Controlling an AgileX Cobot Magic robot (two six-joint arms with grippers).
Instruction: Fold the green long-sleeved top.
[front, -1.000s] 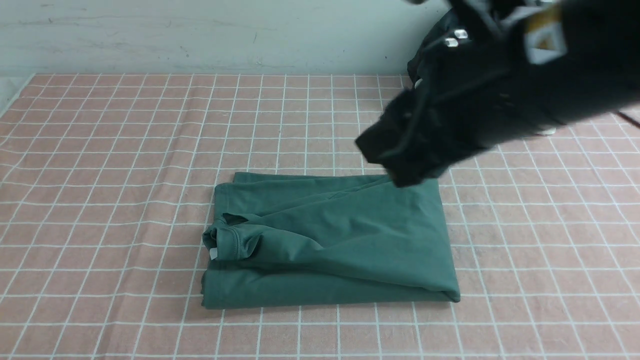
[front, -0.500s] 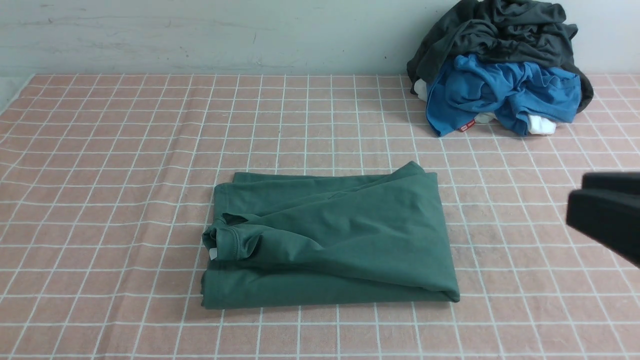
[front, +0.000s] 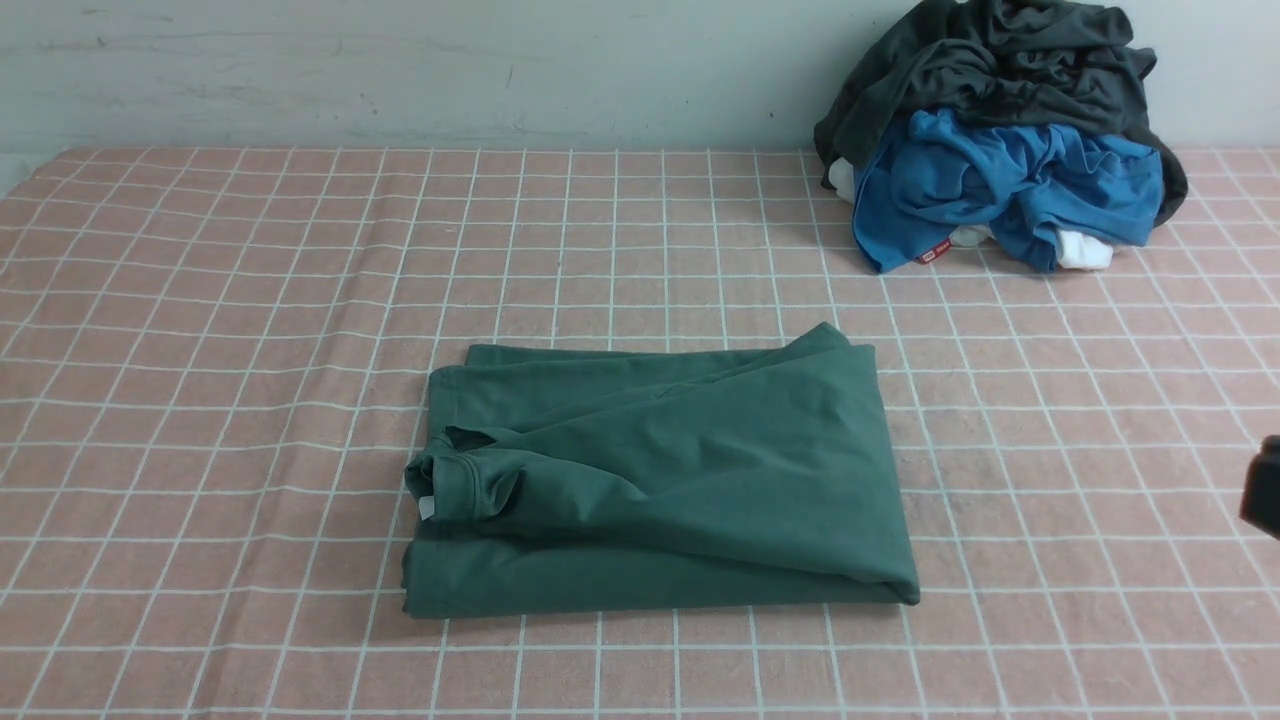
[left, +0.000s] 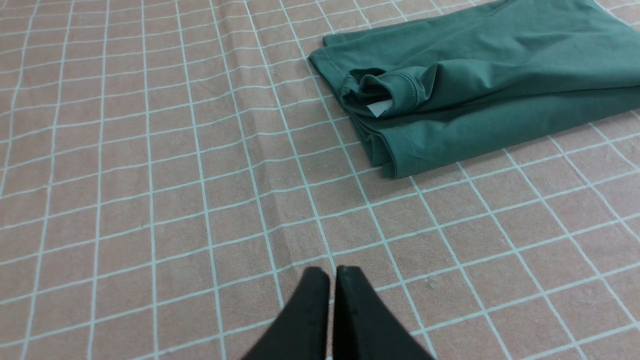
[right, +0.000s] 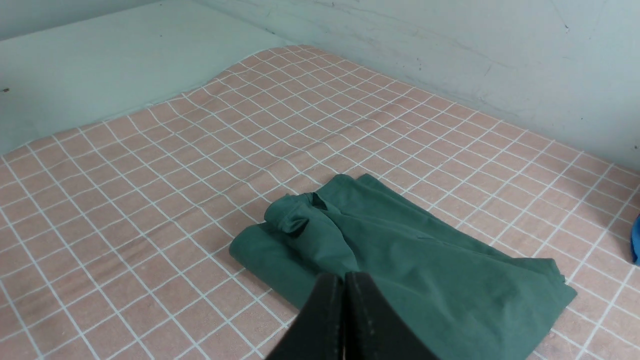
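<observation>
The green long-sleeved top (front: 660, 480) lies folded into a flat rectangle in the middle of the checked cloth, its ribbed collar (front: 460, 485) at the left end with a small white label showing. The top (left: 480, 85) also shows in the left wrist view, well away from my left gripper (left: 332, 272), which is shut and empty above bare cloth. My right gripper (right: 344, 277) is shut and empty too, held in the air off to the side of the top (right: 425, 270). In the front view only a black sliver of the right arm (front: 1262, 497) shows at the right edge.
A pile of clothes stands at the back right against the wall: a dark grey garment (front: 1000, 60) on top of a bright blue garment (front: 1000, 185), with bits of white cloth under them. The pink checked tablecloth (front: 250, 350) covers the table up to the pale wall.
The right arm pulled back from over the top's far right corner to the right edge of the front view, uncovering the clothes pile. The green top has not moved.
</observation>
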